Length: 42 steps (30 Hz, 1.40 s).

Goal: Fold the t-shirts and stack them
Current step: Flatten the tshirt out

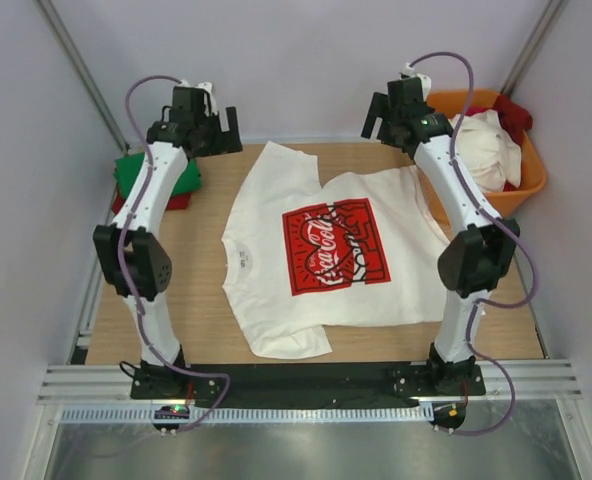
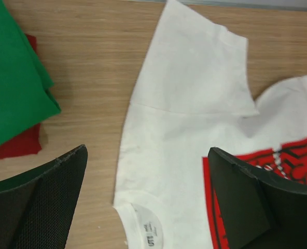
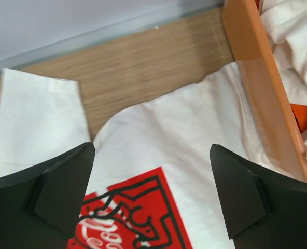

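Both hanging wide open, holding nothing. The left gripper (image 2: pixel 145 161) is hovering over the collar-side shoulder of the Coca-Cola t-shirt (image 1: pixel 276 240); the right gripper (image 3: pixel 152 155) is hovering over its hem end, next to the orange tub (image 3: pixel 257 88).

The shirt is lying flat, print up, mid-table (image 1: pixel 196 300), collar left, hem right.

Left wrist and top view are showing the neck label (image 2: pixel 149 231) and a red t-shirt (image 2: pixel 18 148) sitting under the folded green t-shirt (image 2: pixel 13 78). Right wrist and top view are showing the hem touching the tub wall. Top view and right wrist are showing the crumpled white cloth (image 1: pixel 491 150) filling the tub.

Both arms are reaching forward, elbows raised, grippers pointing down near the far table edge.
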Each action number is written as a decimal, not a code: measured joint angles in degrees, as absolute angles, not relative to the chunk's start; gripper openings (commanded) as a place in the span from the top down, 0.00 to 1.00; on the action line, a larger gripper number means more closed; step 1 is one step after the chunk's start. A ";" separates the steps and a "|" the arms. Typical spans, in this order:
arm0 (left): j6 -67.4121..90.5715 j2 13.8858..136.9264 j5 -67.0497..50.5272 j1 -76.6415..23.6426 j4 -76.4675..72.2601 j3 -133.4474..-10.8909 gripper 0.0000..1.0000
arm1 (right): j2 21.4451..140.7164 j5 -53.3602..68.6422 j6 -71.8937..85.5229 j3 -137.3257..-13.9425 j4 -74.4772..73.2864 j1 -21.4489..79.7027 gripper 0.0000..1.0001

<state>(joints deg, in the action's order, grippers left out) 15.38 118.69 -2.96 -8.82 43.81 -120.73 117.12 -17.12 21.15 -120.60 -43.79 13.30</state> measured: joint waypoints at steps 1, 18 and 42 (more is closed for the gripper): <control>15.92 114.56 -2.87 -9.63 42.98 -117.21 0.00 | 113.38 -16.82 21.23 -118.17 -42.41 14.11 0.00; 26.15 114.74 -8.78 -17.43 31.62 -85.69 0.04 | 89.93 -6.31 26.09 -70.67 -34.41 18.65 0.00; 18.35 133.67 1.50 -5.72 41.25 -111.83 0.09 | 84.27 -5.78 25.19 -66.41 -30.68 19.33 0.00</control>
